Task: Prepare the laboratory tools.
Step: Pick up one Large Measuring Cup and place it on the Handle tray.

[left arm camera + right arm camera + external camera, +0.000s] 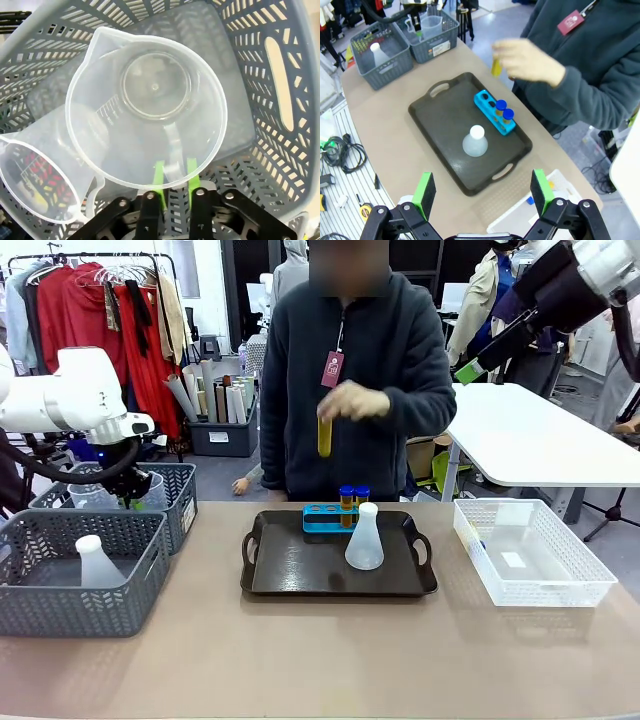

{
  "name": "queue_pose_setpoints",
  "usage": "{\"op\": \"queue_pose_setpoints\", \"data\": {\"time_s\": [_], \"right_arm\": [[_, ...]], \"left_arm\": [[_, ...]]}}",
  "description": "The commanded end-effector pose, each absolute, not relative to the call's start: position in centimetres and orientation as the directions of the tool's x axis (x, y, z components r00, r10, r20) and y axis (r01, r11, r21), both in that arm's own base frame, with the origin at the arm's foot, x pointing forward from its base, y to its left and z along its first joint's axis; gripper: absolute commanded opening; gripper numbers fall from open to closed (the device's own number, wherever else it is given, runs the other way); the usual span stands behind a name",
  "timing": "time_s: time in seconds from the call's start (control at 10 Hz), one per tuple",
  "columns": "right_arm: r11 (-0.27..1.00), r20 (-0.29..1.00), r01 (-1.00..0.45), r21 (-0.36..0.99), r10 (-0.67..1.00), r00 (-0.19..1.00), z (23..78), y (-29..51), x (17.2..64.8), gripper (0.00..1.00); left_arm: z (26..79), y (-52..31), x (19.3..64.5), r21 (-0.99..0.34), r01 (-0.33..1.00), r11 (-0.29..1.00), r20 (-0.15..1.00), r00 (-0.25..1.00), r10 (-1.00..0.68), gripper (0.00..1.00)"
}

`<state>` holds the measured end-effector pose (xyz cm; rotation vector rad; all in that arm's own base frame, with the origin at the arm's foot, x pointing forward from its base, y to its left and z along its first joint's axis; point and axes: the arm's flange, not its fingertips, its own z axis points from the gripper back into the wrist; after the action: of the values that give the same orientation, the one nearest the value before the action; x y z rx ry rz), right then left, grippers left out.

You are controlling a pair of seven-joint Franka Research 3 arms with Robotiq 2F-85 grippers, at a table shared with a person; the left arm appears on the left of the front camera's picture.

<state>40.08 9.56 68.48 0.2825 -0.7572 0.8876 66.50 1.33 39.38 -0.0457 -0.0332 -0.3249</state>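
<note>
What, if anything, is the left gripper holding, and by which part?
The left gripper pinches the clear measuring beaker by its handle, between the green pads, inside the grey basket.

The tray's point(300, 582) front strip lies bare before flask point(364, 540) and rack point(322, 519).

No legible text. Graduation marks on measuring beaker point(150, 115), red chest tag point(332, 368): unreadable.
</note>
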Motion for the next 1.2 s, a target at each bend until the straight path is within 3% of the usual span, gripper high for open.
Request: {"op": "queue_pose_setpoints", "data": {"time_s": [0.0, 0.4, 1.1], "right_arm": [[0.615, 0.701, -0.784, -0.079, 0.594, 0.395, 68.6, 9.5, 40.0, 1.0], [0.615, 0.701, -0.784, -0.079, 0.594, 0.395, 68.6, 9.5, 40.0, 1.0], [0.615, 0.701, -0.784, -0.079, 0.594, 0.395, 68.6, 9.5, 40.0, 1.0]], "left_arm": [[39.9, 1.6, 66.2, -0.024, 0.333, 0.942, 0.04, 0.942, -0.332, 0.0], [44.6, 0.8, 64.6, -0.013, 0.329, 0.944, 0.053, 0.943, -0.328, 0.0], [66.4, -5.6, 55.4, 0.183, 0.486, 0.855, 0.08, 0.859, -0.505, 0.0]]}}
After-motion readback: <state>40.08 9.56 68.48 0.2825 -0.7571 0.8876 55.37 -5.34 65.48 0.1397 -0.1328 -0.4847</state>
